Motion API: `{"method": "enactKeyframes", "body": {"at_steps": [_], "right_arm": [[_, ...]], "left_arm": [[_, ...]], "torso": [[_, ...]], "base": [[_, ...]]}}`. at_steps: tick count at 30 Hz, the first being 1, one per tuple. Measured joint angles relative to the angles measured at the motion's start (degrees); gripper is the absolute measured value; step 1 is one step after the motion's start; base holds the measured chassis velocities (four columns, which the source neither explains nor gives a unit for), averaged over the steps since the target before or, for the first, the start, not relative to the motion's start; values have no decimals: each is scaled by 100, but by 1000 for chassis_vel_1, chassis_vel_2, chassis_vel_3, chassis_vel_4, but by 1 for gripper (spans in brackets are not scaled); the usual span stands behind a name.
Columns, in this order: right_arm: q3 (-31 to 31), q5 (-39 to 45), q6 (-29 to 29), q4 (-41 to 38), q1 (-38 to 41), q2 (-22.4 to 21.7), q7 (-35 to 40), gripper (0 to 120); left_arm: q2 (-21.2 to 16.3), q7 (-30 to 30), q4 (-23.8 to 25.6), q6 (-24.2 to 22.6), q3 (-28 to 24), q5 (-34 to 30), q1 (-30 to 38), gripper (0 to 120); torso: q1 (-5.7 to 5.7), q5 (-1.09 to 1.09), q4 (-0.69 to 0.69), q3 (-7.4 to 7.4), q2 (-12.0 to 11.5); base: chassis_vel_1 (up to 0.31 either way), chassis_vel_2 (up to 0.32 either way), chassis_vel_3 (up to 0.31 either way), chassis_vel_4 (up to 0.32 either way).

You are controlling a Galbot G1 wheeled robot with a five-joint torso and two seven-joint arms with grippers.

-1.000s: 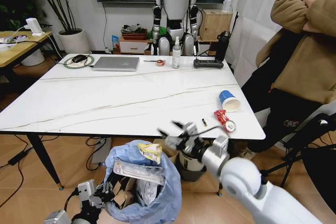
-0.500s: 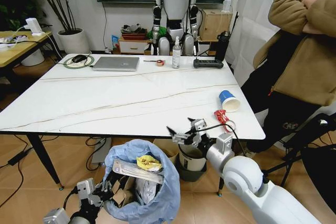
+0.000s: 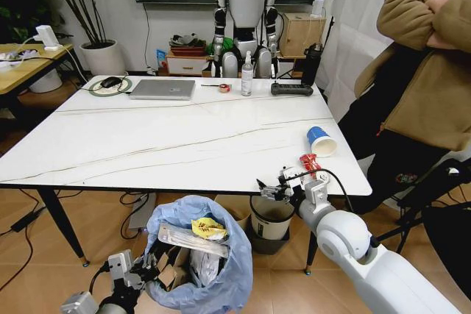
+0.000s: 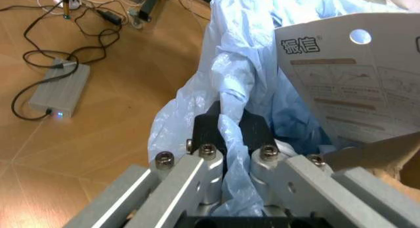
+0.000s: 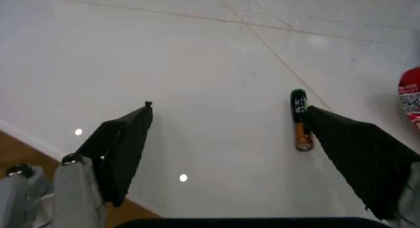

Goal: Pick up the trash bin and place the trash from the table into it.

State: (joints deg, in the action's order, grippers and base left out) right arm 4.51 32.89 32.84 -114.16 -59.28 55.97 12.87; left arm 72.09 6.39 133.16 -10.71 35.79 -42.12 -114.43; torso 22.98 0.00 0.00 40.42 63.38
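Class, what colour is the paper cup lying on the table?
The paper cup is blue outside, white inside; clearest in the head view.

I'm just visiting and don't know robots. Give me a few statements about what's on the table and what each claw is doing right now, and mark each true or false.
1. The left gripper is clamped on the trash bin's blue bag. True.
2. The right gripper holds the blue paper cup. False: it is open and empty, above the table near its front edge.
3. A small battery lies on the table by the right gripper. True.
4. The bin is empty. False: a yellow wrapper and other litter sit inside.
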Motion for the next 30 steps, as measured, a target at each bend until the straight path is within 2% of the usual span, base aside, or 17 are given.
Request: {"method": "enactKeyframes", "body": {"at_steps": [7, 10, 11, 15, 18, 24, 26, 28, 30], "right_arm": [[151, 73, 8, 218, 73, -13, -7, 82], [190, 132, 8, 245, 73, -19, -17, 72], [190, 132, 8, 245, 73, -19, -17, 72], [197, 174, 26, 202, 36, -31, -20, 51], [198, 191, 39, 180, 25, -37, -18, 48], [172, 239, 79, 119, -15, -76, -15, 18], [172, 239, 78, 120, -15, -76, -15, 18], [164, 238, 78, 135, -13, -79, -17, 5], [155, 238, 78, 138, -7, -83, -19, 1]], "left_arm": [[-3, 0, -15, 0, -1, 1, 1, 0], [-16, 0, -18, 0, -1, -10, 11, 0], [-16, 0, -18, 0, -1, -10, 11, 0], [-43, 0, -18, -1, 2, -37, 20, 0], [-48, 0, -18, -2, 3, -41, 20, 0], [-87, 5, -21, -4, 7, -61, 28, 0], [-87, 5, -21, -4, 7, -62, 28, 0], [-95, 6, -21, -5, 11, -72, 27, 0], [-102, 8, -20, -7, 19, -81, 26, 0]], "torso": [[0, 0, 1, -1, 1], [0, 0, 0, -1, 1], [0, 0, 0, -1, 1], [0, 0, 0, -1, 1], [0, 0, 0, -1, 1], [0, -1, 0, -1, 1], [0, -1, 0, -1, 1], [0, -1, 0, -1, 1], [0, -1, 0, -1, 1]], "base": [[0, 0, 0, 0], [0, 0, 0, 0], [0, 0, 0, 0], [0, 0, 0, 0], [0, 0, 0, 0], [0, 0, 0, 0], [0, 0, 0, 0], [0, 0, 0, 0], [0, 0, 0, 0]]}}
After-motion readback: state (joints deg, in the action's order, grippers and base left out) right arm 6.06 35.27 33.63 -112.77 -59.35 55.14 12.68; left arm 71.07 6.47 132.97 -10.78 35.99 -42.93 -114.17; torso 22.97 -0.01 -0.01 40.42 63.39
